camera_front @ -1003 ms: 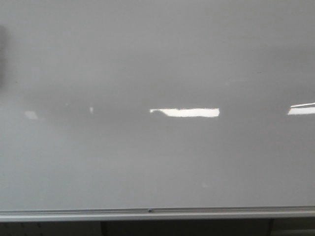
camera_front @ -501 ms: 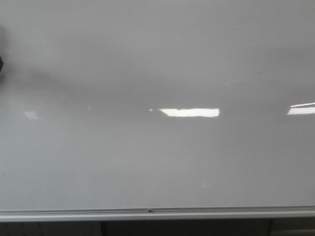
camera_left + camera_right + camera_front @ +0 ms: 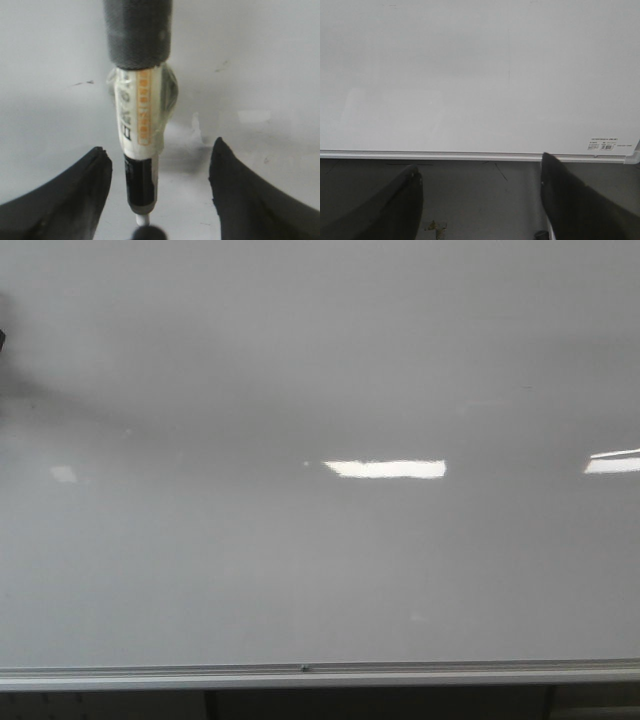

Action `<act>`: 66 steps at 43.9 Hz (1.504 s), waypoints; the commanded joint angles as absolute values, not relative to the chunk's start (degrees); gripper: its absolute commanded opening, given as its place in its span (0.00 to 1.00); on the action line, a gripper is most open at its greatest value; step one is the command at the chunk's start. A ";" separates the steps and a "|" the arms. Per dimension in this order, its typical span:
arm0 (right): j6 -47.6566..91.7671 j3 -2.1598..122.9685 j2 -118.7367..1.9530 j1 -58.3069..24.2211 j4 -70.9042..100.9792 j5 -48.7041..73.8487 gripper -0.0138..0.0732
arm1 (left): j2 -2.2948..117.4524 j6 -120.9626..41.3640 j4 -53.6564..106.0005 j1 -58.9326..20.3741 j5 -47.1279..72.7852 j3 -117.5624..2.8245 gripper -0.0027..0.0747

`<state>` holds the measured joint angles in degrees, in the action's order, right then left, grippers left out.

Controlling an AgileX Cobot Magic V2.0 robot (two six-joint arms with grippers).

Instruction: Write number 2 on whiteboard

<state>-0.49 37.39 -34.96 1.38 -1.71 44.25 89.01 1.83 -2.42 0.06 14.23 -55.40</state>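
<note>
The whiteboard (image 3: 320,570) fills the front view, glossy pale grey; no number 2 shows on it in any view. In the left wrist view a marker (image 3: 141,125) with a white label, orange print and a black collar points its white tip at the board (image 3: 260,70). My left gripper (image 3: 159,146) is open, its black fingers (image 3: 75,195) standing well apart on either side of the marker without touching it. My right gripper (image 3: 480,161) is open and empty, hanging over a dark surface just off the whiteboard's (image 3: 470,75) framed edge.
The silver frame (image 3: 320,675) runs along the board's near edge. Bright light reflections (image 3: 385,468) lie on the gloss. A dark shape (image 3: 2,340) pokes in at the left edge. A small label (image 3: 603,145) sits at the board's corner, and a scrap (image 3: 435,230) lies on the dark surface.
The dark shape at the front view's left edge has shifted slightly upward, and the left end of the central light reflection has shortened. The board's surface is otherwise unchanged.
</note>
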 commanded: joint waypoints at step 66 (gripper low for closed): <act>0.30 39.67 -36.32 1.51 -1.17 40.86 0.76 | 64.98 -21.20 2.09 -23.45 61.79 -66.38 0.11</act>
